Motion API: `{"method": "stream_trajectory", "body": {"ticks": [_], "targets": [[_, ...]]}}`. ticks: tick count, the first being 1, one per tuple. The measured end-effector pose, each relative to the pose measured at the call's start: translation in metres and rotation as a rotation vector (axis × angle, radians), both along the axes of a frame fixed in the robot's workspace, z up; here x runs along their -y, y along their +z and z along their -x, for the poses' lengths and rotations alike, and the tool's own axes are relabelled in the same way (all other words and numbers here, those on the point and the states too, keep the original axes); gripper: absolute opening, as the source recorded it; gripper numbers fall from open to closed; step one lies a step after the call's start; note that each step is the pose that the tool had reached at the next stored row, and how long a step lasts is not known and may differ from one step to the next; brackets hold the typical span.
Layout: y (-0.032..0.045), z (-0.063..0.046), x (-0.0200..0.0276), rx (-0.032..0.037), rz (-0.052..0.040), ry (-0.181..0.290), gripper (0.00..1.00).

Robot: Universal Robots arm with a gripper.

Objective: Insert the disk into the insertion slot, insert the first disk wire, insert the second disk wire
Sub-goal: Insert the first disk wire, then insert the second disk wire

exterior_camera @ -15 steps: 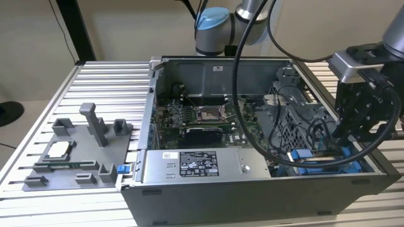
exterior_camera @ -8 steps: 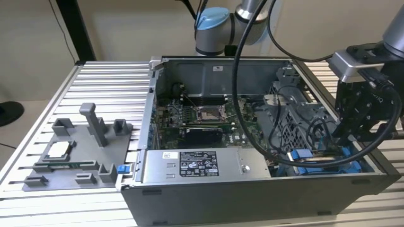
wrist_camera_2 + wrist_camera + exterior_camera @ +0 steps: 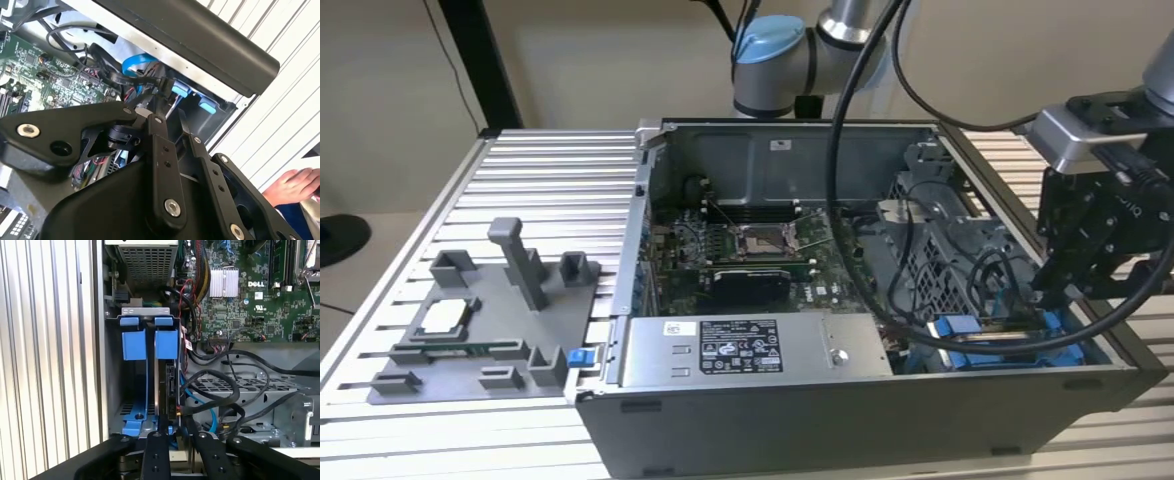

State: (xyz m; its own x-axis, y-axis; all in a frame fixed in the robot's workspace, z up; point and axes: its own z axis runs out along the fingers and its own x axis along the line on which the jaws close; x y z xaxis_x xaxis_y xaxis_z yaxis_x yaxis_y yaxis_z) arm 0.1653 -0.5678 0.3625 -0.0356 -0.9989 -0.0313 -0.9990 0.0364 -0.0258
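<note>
The disk (image 3: 170, 381) stands on edge inside the insertion slot (image 3: 114, 390), a grey metal bay with blue plastic tabs (image 3: 133, 344). In the exterior view this bay (image 3: 1091, 352) lies in the case's front corner on the exterior view's right. My black gripper (image 3: 1042, 300) reaches down into it. In both wrist views the fingers (image 3: 154, 450) stand close together right at the disk's end. A black wire connector (image 3: 178, 411) sits between them, touching the disk's edge. Its black cable (image 3: 125, 79) runs off toward the motherboard. A light blue flat cable (image 3: 137, 61) curves nearby.
Loose black cables (image 3: 225, 390) cross the perforated grey cage (image 3: 260, 385) beside the bay. The labelled grey power-supply box (image 3: 720, 350) fills the case front. A grey fixture plate (image 3: 474, 325) lies on the ribbed table at the exterior view's left. A person's hand (image 3: 292, 186) rests outside the case.
</note>
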Motion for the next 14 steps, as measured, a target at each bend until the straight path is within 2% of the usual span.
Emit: {"method": "stream_trajectory", "body": {"ticks": [7,14], "targets": [[0.0000,-0.010,0.0000,-0.0074,0.0000,0.000,1.00],[0.0000,-0.013,0.0000,-0.0081,-0.0001,0.000,1.00]]}}
